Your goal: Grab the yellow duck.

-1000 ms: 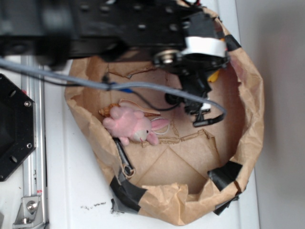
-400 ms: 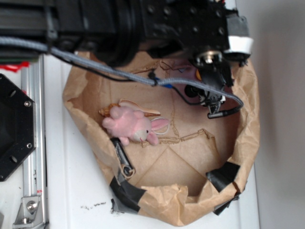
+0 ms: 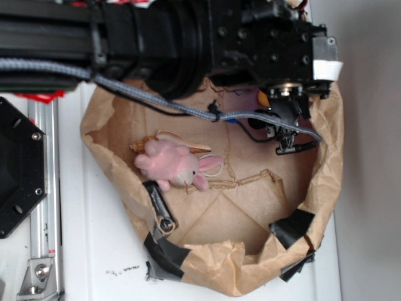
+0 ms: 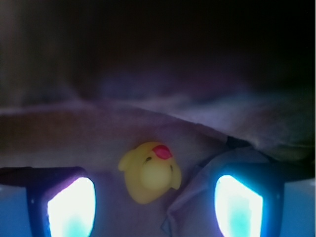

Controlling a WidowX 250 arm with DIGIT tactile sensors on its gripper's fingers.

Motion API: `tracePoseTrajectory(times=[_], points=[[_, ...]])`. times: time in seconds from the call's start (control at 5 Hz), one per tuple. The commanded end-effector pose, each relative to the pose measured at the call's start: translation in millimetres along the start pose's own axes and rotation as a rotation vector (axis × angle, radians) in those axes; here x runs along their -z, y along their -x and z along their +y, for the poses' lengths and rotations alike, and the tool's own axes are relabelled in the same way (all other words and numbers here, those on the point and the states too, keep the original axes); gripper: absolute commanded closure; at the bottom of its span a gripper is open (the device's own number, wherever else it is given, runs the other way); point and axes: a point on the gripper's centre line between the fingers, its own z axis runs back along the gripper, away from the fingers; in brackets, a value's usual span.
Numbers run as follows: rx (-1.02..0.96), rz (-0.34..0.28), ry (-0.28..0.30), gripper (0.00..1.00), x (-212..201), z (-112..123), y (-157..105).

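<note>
hand point(image 4: 153, 207) fingers spread, arm extended

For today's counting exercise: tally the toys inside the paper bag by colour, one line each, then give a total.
Yellow: 1, the yellow duck, between the open gripper fingers.
Pink: 1, the pink plush bunny.
Total: 2 toys in the brown paper bag.

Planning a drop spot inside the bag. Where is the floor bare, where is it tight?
Bare: the brown paper bag's floor between the pink plush bunny and the near black-taped rim. Crowded: the far right corner, where the open hand straddles the small glossy yellow rubber duck against the bag wall, under the black arm.
</note>
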Motion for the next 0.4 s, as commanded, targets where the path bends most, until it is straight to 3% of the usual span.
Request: tracePoseTrajectory(times=[0.0,0.2], points=[[0.031,-0.064,-0.043,0.0,-11.6,19.9,-7.2],[0.061,-0.051,-0.024,0.0,-15.1,13.8,9.1]])
